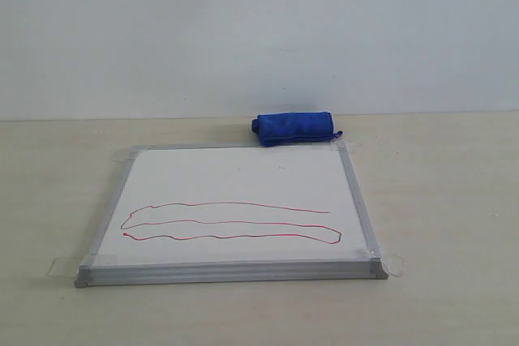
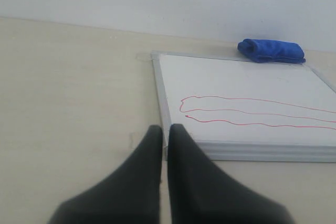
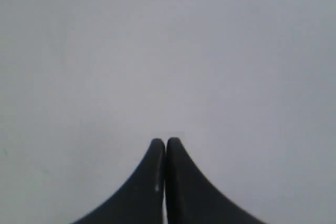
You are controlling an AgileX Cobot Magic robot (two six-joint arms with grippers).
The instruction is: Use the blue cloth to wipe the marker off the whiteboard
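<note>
The whiteboard (image 1: 235,192) lies flat on the table with a silver frame and tape tabs at its corners. A thin red marker squiggle (image 1: 231,223) loops across its near half. The rolled blue cloth (image 1: 295,128) rests just beyond the board's far edge, right of centre. Neither arm shows in the exterior view. In the left wrist view my left gripper (image 2: 165,128) is shut and empty, near the board's (image 2: 247,103) front corner, with the marker line (image 2: 252,114) and the cloth (image 2: 272,50) farther off. My right gripper (image 3: 166,141) is shut and empty, facing only a blank pale surface.
A pale wooden table (image 1: 454,200) surrounds the board on all sides. A plain white wall (image 1: 259,30) stands behind the cloth.
</note>
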